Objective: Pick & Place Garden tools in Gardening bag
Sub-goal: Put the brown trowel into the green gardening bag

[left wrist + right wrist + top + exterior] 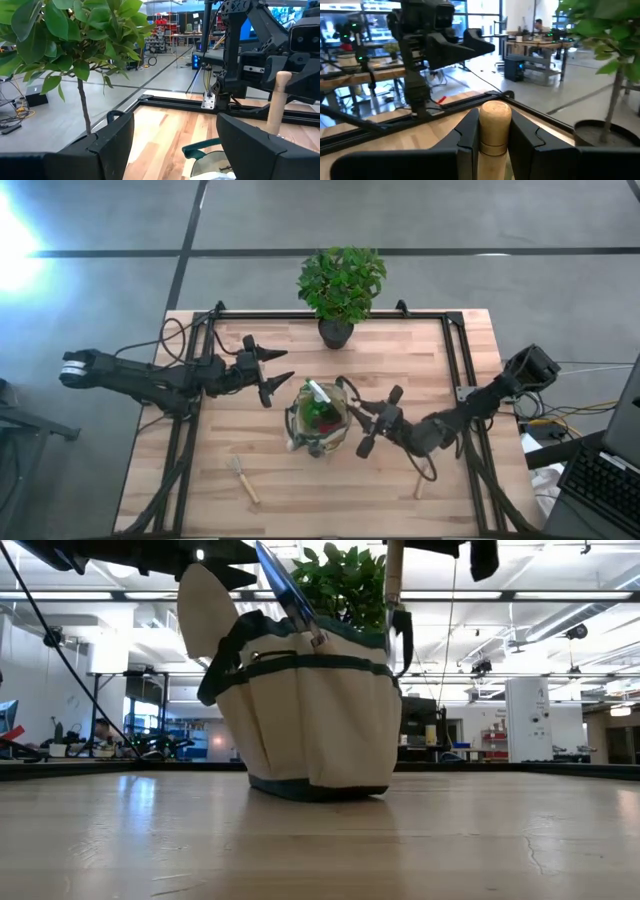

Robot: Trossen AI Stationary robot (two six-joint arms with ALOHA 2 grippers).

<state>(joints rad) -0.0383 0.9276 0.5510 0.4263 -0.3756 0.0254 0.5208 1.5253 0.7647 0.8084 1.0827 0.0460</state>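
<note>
You are working in an open robotics lab or workshop: a wooden table (330,380) on a black metal frame stands on a grey concrete floor (400,220), and beyond it you see rows of benches (535,42) with computers, monitors, cables and ceiling strip lights (560,610).

No legible text, labels, or signs

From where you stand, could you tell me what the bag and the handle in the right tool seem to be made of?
Gardening bag: apparently woven canvas, matte khaki, with dark green trim and soft folds. Handle: seemingly light unvarnished wood, with a rounded end and a turned groove, clamped in the right tool.
</note>
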